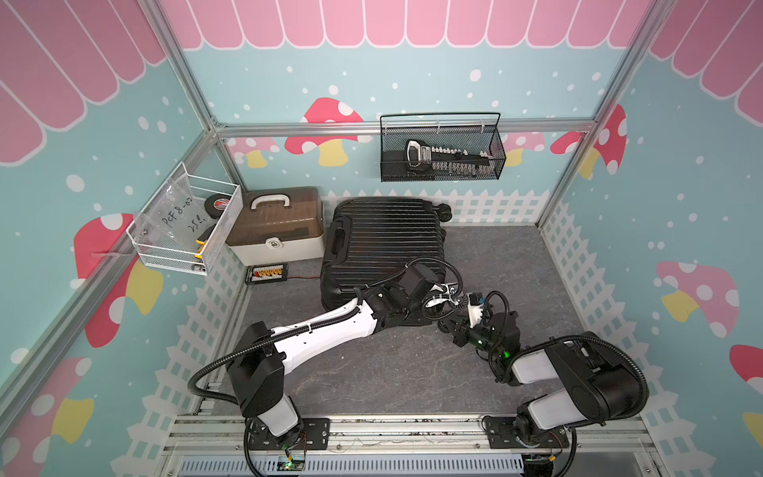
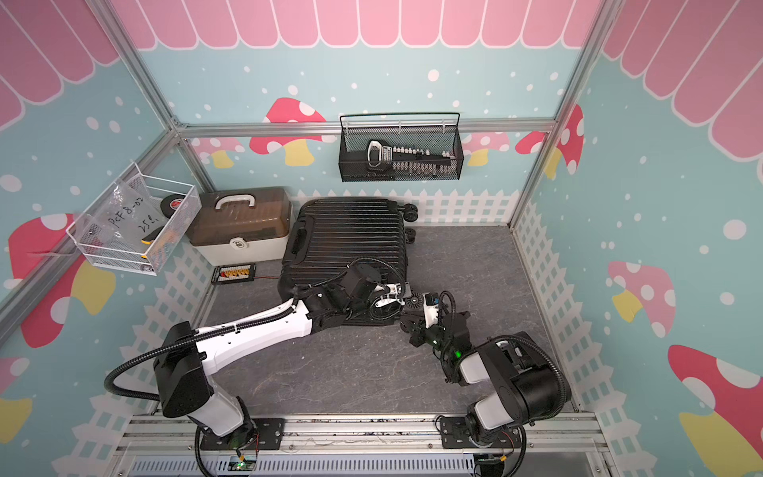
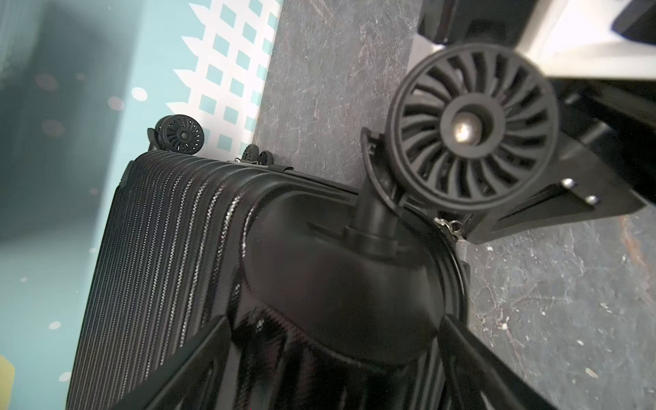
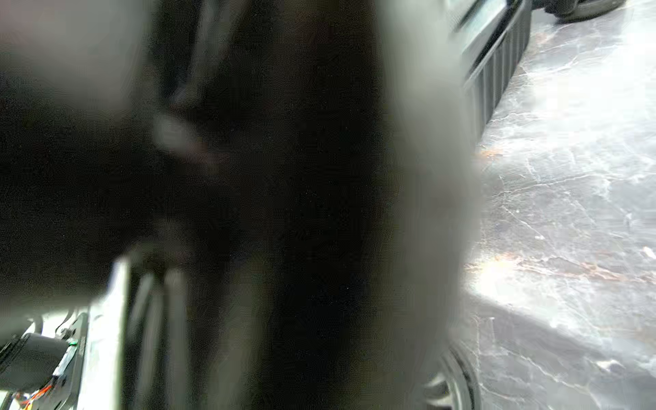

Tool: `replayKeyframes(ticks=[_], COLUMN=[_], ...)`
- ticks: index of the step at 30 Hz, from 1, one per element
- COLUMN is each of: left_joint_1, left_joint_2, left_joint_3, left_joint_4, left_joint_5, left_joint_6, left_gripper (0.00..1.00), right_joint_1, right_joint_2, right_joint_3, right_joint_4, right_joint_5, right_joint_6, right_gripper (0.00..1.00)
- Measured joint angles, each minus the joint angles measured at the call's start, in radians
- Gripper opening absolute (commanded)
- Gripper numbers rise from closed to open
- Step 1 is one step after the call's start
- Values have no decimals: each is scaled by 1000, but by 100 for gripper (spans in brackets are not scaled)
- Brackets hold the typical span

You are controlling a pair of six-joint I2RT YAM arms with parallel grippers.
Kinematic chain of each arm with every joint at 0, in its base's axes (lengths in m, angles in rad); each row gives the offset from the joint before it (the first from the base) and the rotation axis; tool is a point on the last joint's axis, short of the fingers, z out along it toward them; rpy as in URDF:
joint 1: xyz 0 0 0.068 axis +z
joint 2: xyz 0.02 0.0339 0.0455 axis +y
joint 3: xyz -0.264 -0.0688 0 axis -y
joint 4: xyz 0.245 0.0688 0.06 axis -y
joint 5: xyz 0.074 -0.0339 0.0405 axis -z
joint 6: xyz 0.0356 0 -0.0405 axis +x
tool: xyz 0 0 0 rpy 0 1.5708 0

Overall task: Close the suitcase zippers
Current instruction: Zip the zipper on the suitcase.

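The table [image 1: 413, 371] is a grey mat w/ marble-like veins inside an alu frame. Walls are teal w/ pink mushrooms, white dots and a white fence print, and pink scallops on top. The suitcase [image 1: 384, 243] lies flat, shells together, at back-centre, just beside the beige toolbox [image 1: 274, 231]. A black wire basket [image 1: 441, 148] hangs on the back wall and a white basket [image 1: 186, 223] on the left wall. My left gripper [image 3: 333, 319] is at the near corner of the case, jaws wide, corner between them; contact I cannot tell. My right gripper [image 3: 477, 229] is closed, tip at a small metal zipper pull [image 3: 450, 225] by a caster wheel [image 3: 472, 127]. If it pinches the pull is not clear.
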Motion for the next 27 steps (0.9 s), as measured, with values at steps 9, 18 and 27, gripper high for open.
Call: replayKeyframes(ticks=[9,18,27], left_joint_1=[-1,-3,-4], left_joint_2=[42,57,108], left_joint_3=[16,36,79], left_joint_4=[69,63,93], left_joint_5=[-8,-11,-31], left_joint_6=[-26,-25,-29], left_gripper=[86,76,66], right_joint_1=[64,84,136], right_joint_2=[-47,-60,-63], right_joint_3=[-22,-36,-50], right_joint_4=[-5,-2,41], right_joint_5=[51,110,143], right_joint_6=[-7,-2,-58], right_gripper=[0,0,0])
